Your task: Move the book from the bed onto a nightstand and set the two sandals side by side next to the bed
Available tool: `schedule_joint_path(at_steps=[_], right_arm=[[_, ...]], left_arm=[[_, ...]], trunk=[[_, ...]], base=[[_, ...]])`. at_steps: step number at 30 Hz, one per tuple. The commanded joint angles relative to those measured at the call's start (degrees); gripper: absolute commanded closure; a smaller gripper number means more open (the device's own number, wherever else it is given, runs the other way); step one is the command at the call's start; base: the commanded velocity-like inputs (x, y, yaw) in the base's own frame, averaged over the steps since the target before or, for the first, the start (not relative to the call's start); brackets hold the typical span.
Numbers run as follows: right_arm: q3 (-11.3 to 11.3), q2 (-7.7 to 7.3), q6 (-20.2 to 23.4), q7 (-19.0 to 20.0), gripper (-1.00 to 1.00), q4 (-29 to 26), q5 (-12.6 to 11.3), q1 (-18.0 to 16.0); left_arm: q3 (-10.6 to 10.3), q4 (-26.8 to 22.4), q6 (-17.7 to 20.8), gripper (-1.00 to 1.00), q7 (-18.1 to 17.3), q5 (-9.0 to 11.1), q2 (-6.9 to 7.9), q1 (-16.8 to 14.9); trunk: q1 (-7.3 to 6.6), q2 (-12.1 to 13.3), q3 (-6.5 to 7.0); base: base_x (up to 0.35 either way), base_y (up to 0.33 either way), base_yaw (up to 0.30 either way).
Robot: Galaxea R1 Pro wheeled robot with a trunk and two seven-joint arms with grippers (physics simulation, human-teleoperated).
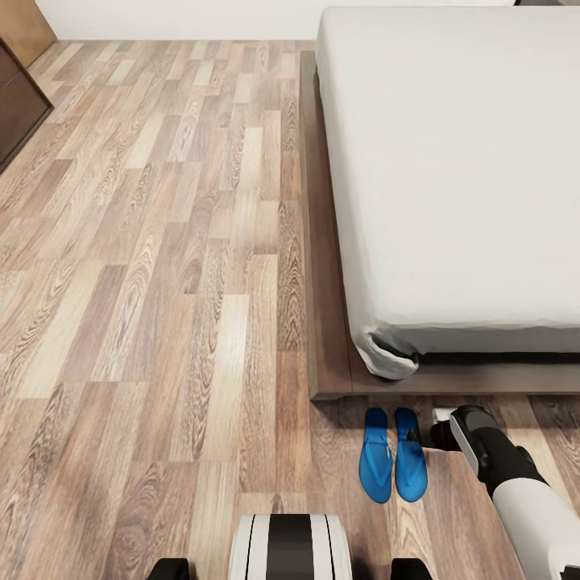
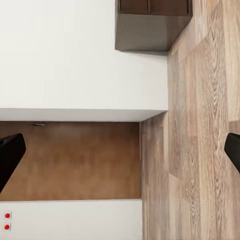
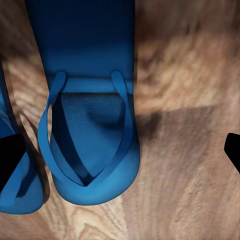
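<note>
two sandals [image 1: 394, 455]: side by side on floor [image 1: 161, 322], near bed [image 1: 451, 161] corner | likely light, bendy; grip at sole edge or strap | right gripper [image 1: 420, 436] beside them, fingers wide apart, empty | left fingers [image 2: 10, 155] apart, empty

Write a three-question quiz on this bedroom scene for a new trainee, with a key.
1. True or false: the two sandals lie side by side on the floor, just off the corner of the bed.
2. Multiple choice: which arm's pincer is beside the sandals? A) left B) right C) both
3. Fill in: the mattress top seen in the head view is ____ of any book.

Key
1. True; the pair lies parallel on the planks in front of the bed frame.
2. B; the right pincer is low beside the right-hand sandal, its fingertips wide apart in the wrist view, holding nothing.
3. Bare.
</note>
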Motion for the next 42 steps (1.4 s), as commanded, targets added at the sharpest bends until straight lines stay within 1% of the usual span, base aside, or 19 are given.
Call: schedule_joint_path(at_steps=[1, 12, 16, 21, 28, 42], right_arm=[[-0.1, 0.01, 0.3, 0.3, -1.0, -0.1, 0.2, 0.0], [-0.1, 0.02, 0.3, 0.2, -1.0, -0.1, 0.2, 0.0], [-0.1, -0.57, 1.3, -0.1, -1.0, 1.2, 0.3, 1.3], [-0.1, -0.84, 2.4, -0.3, -1.0, 2.8, 0.4, 2.9], [-0.2, -1.05, 2.7, -0.4, -1.0, 5.0, 0.4, 3.4], [-0.3, -1.06, 2.9, -0.5, -1.0, 5.5, 0.4, 3.6]], left_arm=[[-0.4, 0.0, 0.6, -1.0, 0.3, -0.2, 0.06, -0.1], [-0.4, 0.0, 0.6, -1.0, 0.2, -0.1, 0.04, 0.1], [-0.3, 1.3, 0.6, -1.0, -0.3, 0.5, -0.68, 1.4], [-0.2, 2.9, 0.5, -1.0, -1.1, 0.7, -0.98, 3.1], [-0.1, 5.1, 0.5, -1.0, -1.9, 0.8, -1.12, 5.4], [-0.2, 5.7, 0.5, -1.0, -2.2, 0.8, -1.18, 5.6]], trunk=[[-0.01, 0.0, -0.03], [-0.01, 0.0, -0.03], [-0.01, 0.0, -0.03], [-0.01, 0.0, -0.03], [-0.01, 0.0, -0.03], [-0.01, 0.0, -0.03]], base=[[0.0, 0.0, 0.0], [0.0, 0.0, 0.0], [0.0, 0.0, 0.0], [0.0, 0.0, 0.0], [0.0, 0.0, 0.0], [0.0, 0.0, 0.0]])
